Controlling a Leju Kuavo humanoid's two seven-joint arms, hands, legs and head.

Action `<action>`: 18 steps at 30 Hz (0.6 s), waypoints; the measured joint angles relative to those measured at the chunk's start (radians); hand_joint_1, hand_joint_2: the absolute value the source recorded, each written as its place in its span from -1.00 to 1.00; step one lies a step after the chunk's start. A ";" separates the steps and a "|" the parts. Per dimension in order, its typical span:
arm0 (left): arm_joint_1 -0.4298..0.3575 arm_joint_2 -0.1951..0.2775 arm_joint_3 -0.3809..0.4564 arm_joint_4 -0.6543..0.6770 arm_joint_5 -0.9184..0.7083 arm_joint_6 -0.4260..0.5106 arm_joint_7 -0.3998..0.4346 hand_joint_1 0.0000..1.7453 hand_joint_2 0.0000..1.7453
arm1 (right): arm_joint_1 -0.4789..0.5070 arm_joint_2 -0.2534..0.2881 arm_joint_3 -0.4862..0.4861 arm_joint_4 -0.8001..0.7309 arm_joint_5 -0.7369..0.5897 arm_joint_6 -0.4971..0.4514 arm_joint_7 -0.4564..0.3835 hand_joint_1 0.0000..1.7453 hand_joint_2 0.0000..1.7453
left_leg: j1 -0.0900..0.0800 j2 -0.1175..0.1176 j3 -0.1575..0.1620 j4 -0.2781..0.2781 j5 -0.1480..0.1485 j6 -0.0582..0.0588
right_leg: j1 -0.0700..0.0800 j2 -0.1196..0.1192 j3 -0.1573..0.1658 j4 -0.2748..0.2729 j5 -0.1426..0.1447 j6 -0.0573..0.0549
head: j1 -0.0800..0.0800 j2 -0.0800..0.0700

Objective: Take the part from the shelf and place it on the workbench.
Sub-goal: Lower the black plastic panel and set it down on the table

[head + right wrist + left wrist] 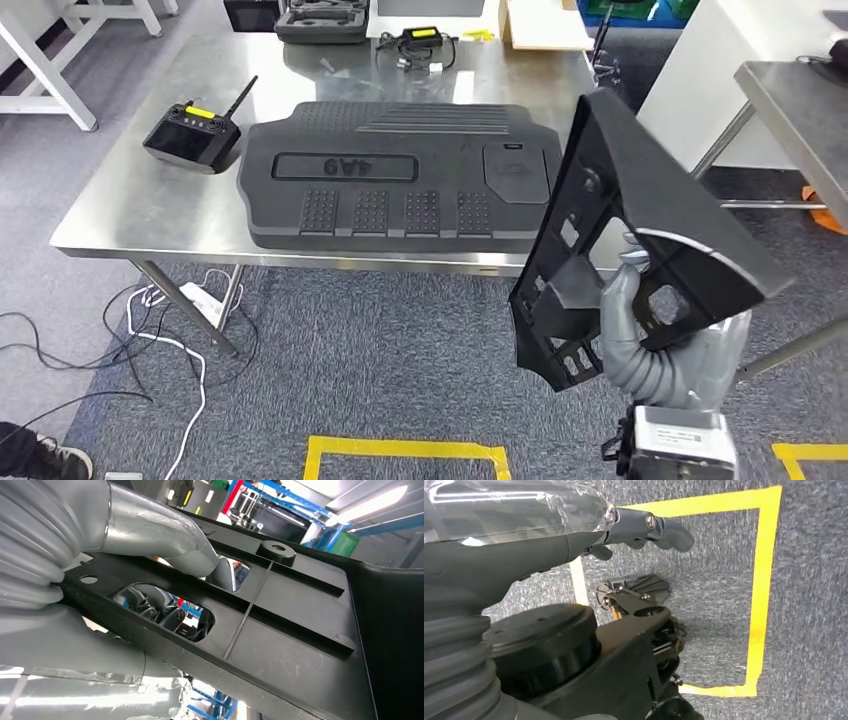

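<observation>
In the head view my right hand point(655, 345) holds the part point(640, 215), a long black plastic bracket with cut-outs, tilted up in the air just off the workbench's point(130, 205) front right corner. The right wrist view shows the thumb point(165, 537) pressing on the part's point(300, 630) ribbed face, with my fingers point(160, 610) showing through an opening from behind. In the left wrist view my left hand point(574, 535) hangs over the grey carpet, holding nothing, with its fingers point(654, 527) stretched out.
A large black moulded cover point(400, 175) takes up the middle of the steel workbench, with a remote controller point(192, 135) to its left and a black case point(320, 20) behind. Cables point(170, 330) lie under the bench. Yellow tape point(405, 450) marks the floor. Another table point(800, 95) stands at right.
</observation>
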 joint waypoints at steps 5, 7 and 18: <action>-0.004 0.000 0.000 -0.002 -0.003 0.000 0.002 -1.00 1.00 | -0.008 -0.006 0.001 -0.001 -0.001 0.000 0.002 1.00 1.00 | 0.001 -0.002 -0.024 0.077 -0.051 -0.027 | -0.012 -0.003 0.021 -0.032 0.002 -0.017 | -0.009 0.000; -0.003 0.000 0.000 -0.002 -0.003 0.000 0.002 -1.00 1.00 | -0.011 -0.006 0.002 -0.001 -0.002 0.000 0.002 1.00 1.00 | 0.007 -0.003 -0.093 0.209 -0.106 -0.036 | -0.013 -0.005 0.026 -0.033 -0.003 -0.023 | -0.020 0.000; 0.000 0.002 0.000 -0.006 -0.004 0.001 0.009 -1.00 1.00 | -0.095 -0.032 0.016 0.000 -0.040 0.000 0.026 1.00 1.00 | 0.020 -0.006 -0.063 0.028 0.034 -0.018 | -0.022 0.006 0.052 -0.011 -0.050 0.024 | -0.036 0.000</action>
